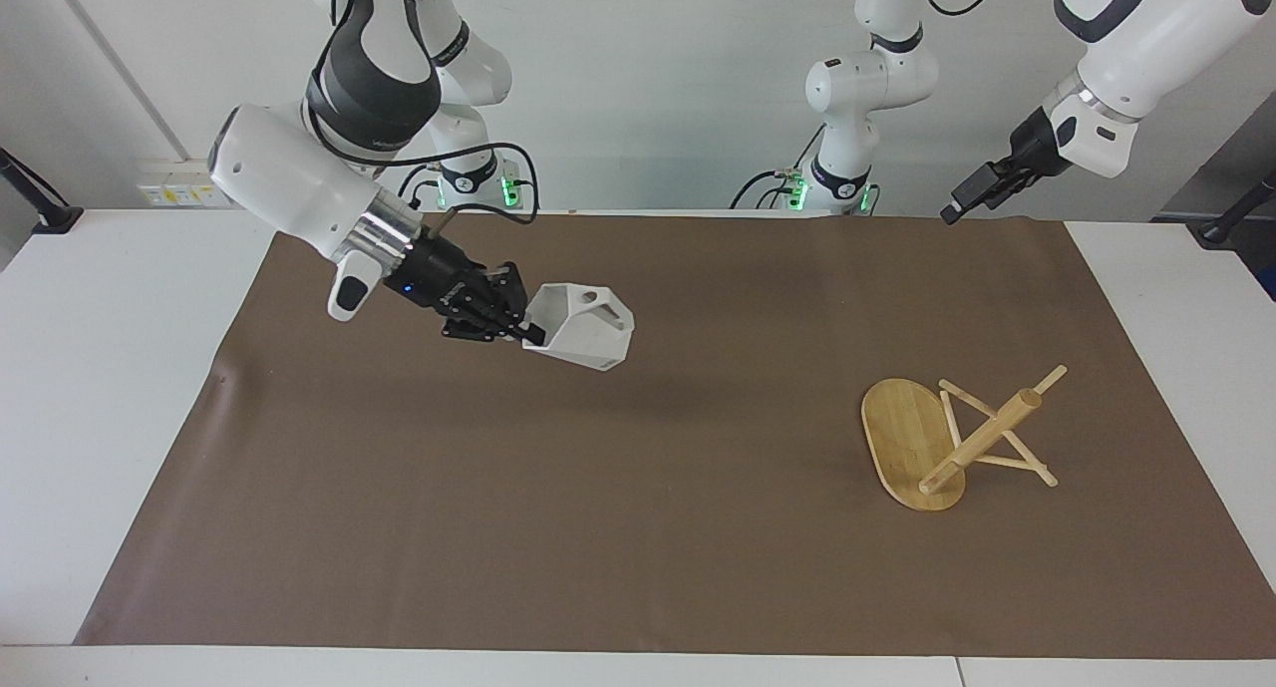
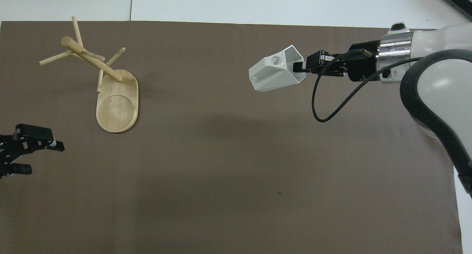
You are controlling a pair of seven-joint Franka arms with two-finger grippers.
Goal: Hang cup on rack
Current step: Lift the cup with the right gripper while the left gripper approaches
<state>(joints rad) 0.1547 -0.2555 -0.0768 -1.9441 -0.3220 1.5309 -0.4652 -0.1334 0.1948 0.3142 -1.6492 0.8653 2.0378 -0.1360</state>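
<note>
Cup clamped in right jaws, airborne

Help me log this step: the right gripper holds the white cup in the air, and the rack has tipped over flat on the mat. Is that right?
Not quite. The right gripper does hold the cup in the air over the mat, but the rack has not tipped over: the overhead view shows its oval base lying flat and its pole standing up from it.
</note>
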